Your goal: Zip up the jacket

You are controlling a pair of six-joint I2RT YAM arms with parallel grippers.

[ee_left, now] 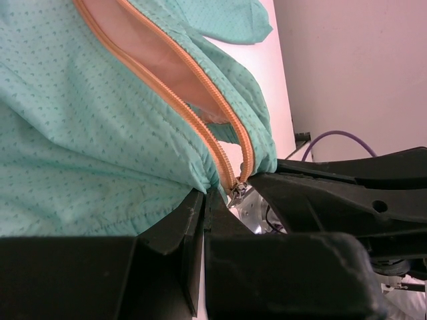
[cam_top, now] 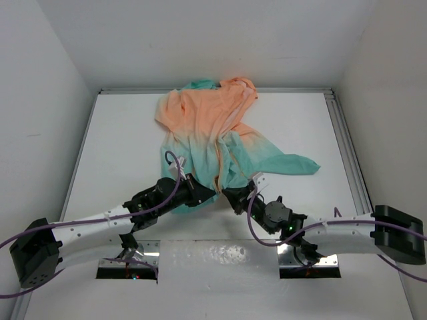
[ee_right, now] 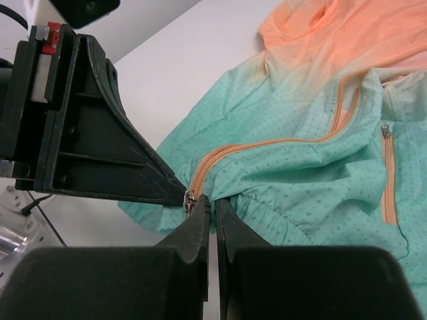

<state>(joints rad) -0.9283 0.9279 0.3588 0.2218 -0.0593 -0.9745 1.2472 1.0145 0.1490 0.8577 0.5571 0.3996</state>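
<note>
The jacket (cam_top: 207, 123) lies on the white table, peach half far, teal half near me. Its orange front zipper (ee_left: 175, 99) gapes in a V and closes at a small metal slider (ee_left: 237, 189) at the bottom hem. My left gripper (cam_top: 204, 194) is shut on the teal hem just left of the slider, as the left wrist view (ee_left: 205, 197) shows. My right gripper (cam_top: 232, 197) is shut on the hem just right of the slider (ee_right: 189, 199), as the right wrist view (ee_right: 214, 201) shows. The two grippers nearly touch.
A teal sleeve (cam_top: 293, 163) lies spread to the right. A side pocket zipper (ee_right: 389, 175) runs down the right panel. Metal rails (cam_top: 347, 143) edge the table, with white walls close around. The arm base plates (cam_top: 310, 267) sit at the near edge.
</note>
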